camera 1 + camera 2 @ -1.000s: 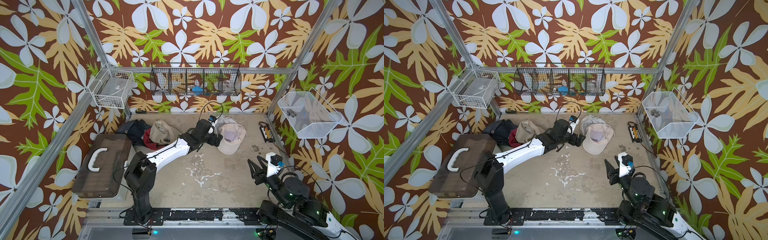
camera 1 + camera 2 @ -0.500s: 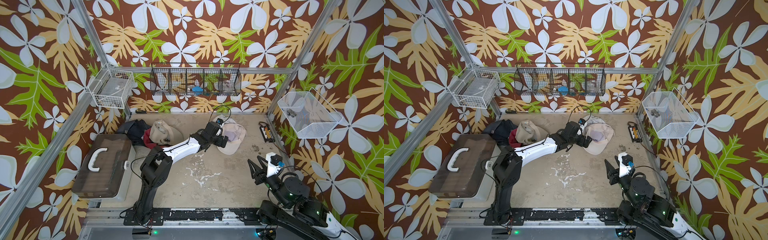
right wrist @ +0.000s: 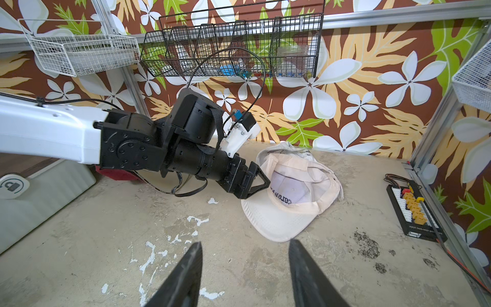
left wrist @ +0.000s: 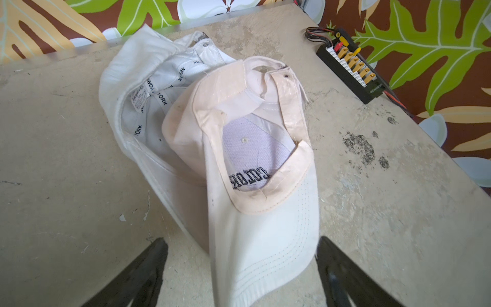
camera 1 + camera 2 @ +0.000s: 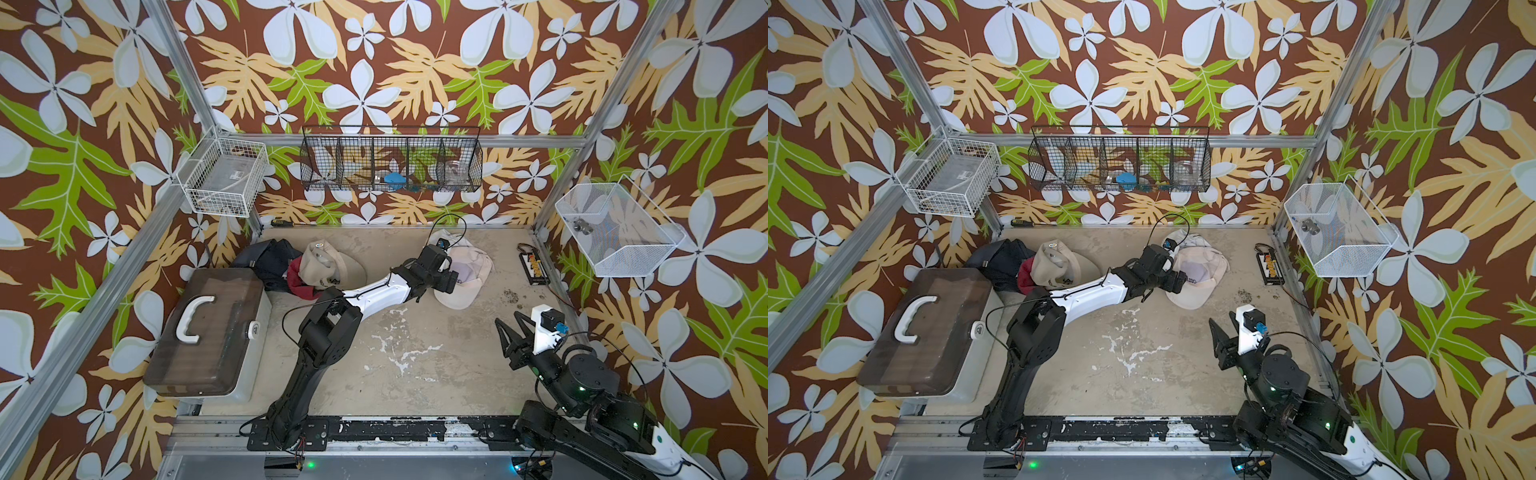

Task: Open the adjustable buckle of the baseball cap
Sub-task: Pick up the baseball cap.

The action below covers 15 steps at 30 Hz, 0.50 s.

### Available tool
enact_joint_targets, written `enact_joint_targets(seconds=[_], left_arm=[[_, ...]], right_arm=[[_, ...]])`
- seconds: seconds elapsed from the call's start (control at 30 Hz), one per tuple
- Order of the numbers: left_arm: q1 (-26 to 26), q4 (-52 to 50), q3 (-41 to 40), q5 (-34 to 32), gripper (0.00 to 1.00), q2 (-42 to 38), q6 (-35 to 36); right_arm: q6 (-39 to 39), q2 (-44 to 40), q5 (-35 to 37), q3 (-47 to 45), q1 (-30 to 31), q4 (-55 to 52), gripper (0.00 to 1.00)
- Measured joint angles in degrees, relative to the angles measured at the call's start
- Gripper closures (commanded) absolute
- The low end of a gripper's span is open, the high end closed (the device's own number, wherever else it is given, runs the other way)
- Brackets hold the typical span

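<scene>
Lying upside down on the far right part of the surface, the cream cap turns its hollow crown upward. Its long axis runs near to far: the brim points near and slightly left, and the back strap sits at the far end. The cap partly overlaps a white cap lying just beyond it, toward the far left.

The left arm stretches from the near left to the cream cap. The left jaws stand wide apart and hold nothing. In the left wrist view their fingers flank the brim, one on each side; whether either touches the fabric cannot be told. In the right wrist view these jaws sit at the left edge of the crown opening, beside the dark lettering.

The right jaws, partly apart and empty, with fingers over bare surface at the near right, are well apart from the cream cap. A black connector board lies at the right edge.
</scene>
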Motion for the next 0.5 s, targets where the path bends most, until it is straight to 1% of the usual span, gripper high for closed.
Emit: enact_joint_targets(seconds=[0.07, 0.13, 0.2, 0.33, 0.5], left_arm=[[0.0, 0.0, 0.7, -0.2, 0.18, 1.0, 0.0], [0.0, -0.2, 1.3, -0.4, 0.24, 1.9, 0.0], [0.0, -0.2, 1.6, -0.4, 0.35, 2.6, 0.0], [0.0, -0.3, 1.9, -0.3, 0.65, 3.2, -0.1], [0.0, -0.3, 2.1, -0.3, 0.87, 3.3, 0.0]], right_arm=[[0.0, -0.1, 0.0, 0.0, 0.0, 0.0, 0.46], [0.0, -0.2, 0.0, 0.0, 0.0, 0.0, 0.46], [0.0, -0.3, 0.0, 0.0, 0.0, 0.0, 0.46], [0.0, -0.7, 0.0, -0.2, 0.0, 0.0, 0.46], [0.0, -0.7, 0.0, -0.2, 0.0, 0.0, 0.46]])
